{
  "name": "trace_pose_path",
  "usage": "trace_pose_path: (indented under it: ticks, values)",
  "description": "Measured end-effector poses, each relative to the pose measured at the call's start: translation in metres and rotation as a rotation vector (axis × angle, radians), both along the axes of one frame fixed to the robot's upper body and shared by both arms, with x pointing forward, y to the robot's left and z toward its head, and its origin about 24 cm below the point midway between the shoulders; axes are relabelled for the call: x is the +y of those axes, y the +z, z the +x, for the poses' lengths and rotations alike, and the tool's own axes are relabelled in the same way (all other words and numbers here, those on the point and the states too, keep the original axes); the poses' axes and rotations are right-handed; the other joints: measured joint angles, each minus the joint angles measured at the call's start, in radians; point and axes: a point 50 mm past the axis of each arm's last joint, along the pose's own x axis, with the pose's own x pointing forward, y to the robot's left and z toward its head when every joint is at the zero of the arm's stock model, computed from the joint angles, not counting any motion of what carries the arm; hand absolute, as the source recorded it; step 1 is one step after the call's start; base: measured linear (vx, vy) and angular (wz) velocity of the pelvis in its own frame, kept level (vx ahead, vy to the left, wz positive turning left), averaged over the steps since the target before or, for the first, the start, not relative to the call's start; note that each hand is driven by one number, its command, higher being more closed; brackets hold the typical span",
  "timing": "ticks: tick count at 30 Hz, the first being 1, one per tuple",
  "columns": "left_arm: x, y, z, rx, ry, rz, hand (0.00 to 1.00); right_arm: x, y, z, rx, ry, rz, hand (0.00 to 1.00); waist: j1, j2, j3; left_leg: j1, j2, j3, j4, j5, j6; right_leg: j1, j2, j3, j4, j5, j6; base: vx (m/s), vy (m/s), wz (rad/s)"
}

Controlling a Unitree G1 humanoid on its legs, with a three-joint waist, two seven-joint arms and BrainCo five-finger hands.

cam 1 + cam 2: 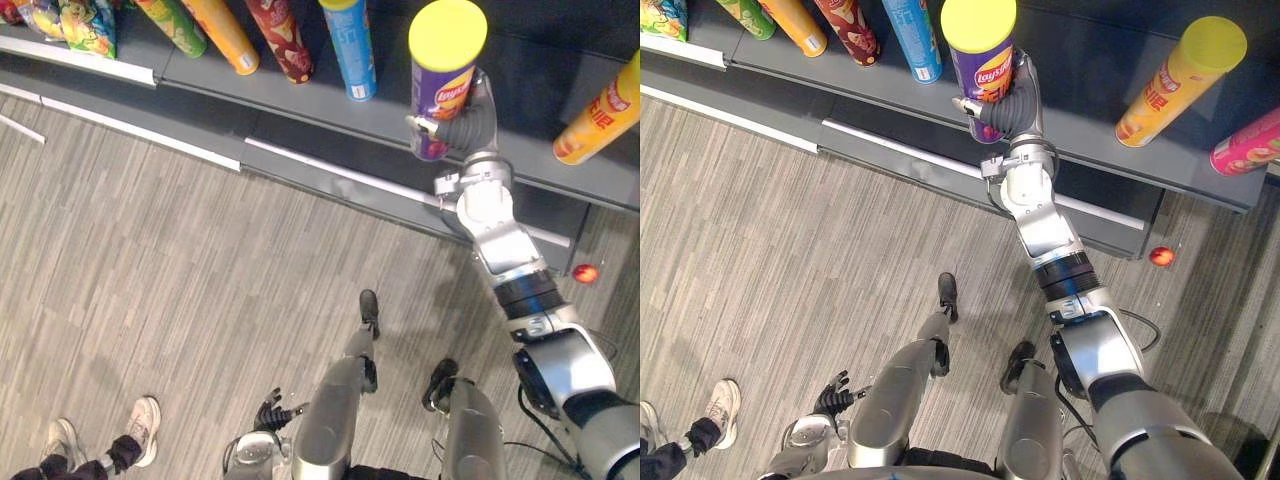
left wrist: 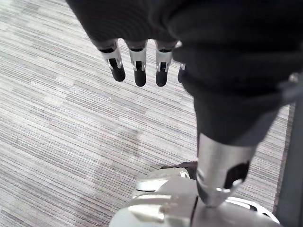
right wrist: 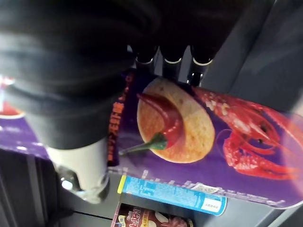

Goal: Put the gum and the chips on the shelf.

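My right hand (image 1: pixel 1010 105) is clamped round the lower body of the purple chips can (image 1: pixel 446 75), fingers and thumb curled on it; the can stands upright, yellow lid up, its base over the grey shelf (image 1: pixel 300 100), between the blue can (image 1: pixel 350 45) and the orange can (image 1: pixel 598 118); whether it rests there I cannot tell; my left hand (image 1: pixel 272 412) hangs low, well apart, fingers straight and empty

Silver-grey, segmented arms (image 1: pixel 1045 232); left hand (image 1: pixel 835 398) and right hand (image 1: pixel 1015 105) wear dark ribbed covers over silver, dark-tipped fingers (image 2: pixel 138 66).
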Motion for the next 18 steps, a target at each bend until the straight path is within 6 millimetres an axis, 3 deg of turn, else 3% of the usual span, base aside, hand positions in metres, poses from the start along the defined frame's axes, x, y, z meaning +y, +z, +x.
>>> trace_pose_path:
  ticks: [3, 5, 10, 18]
  values:
    - [-0.001, 0.0, 0.0, 0.002, 0.017, -0.02, 0.0, -0.002, -0.002, 0.002, 0.011, -0.008, 0.0, 1.0, 0.001, 0.003, -0.001, -0.018, 0.001, -0.002, 0.0, 0.003, -0.001, -0.019, 0.001, 0.0, 0.002, 0.0, 0.0, 0.01, -0.049, 0.01]
    - [-0.005, 0.001, 0.004, -0.007, -0.005, -0.022, 0.0, -0.01, -0.002, 0.003, 0.015, -0.035, -0.008, 1.0, 0.015, 0.019, 0.004, -0.028, 0.0, -0.005, 0.0, 0.006, 0.001, -0.029, 0.001, 0.0, 0.004, 0.0, 0.0, 0.03, -0.06, 0.02]
    - [-0.006, 0.001, 0.005, -0.008, -0.013, -0.026, 0.0, -0.015, -0.005, 0.006, 0.028, -0.062, -0.001, 1.0, 0.026, 0.02, 0.003, -0.03, 0.0, -0.009, 0.0, 0.009, 0.005, -0.034, 0.0, 0.001, 0.014, -0.002, -0.003, 0.02, -0.059, 0.02]
    - [-0.01, 0.002, 0.008, -0.014, -0.012, -0.051, 0.0, -0.023, 0.01, 0.004, -0.042, -0.109, 0.032, 1.0, 0.044, 0.028, -0.002, -0.059, 0.002, -0.014, 0.0, 0.015, 0.002, -0.066, 0.002, 0.001, 0.021, -0.007, -0.008, 0.01, -0.06, 0.0]
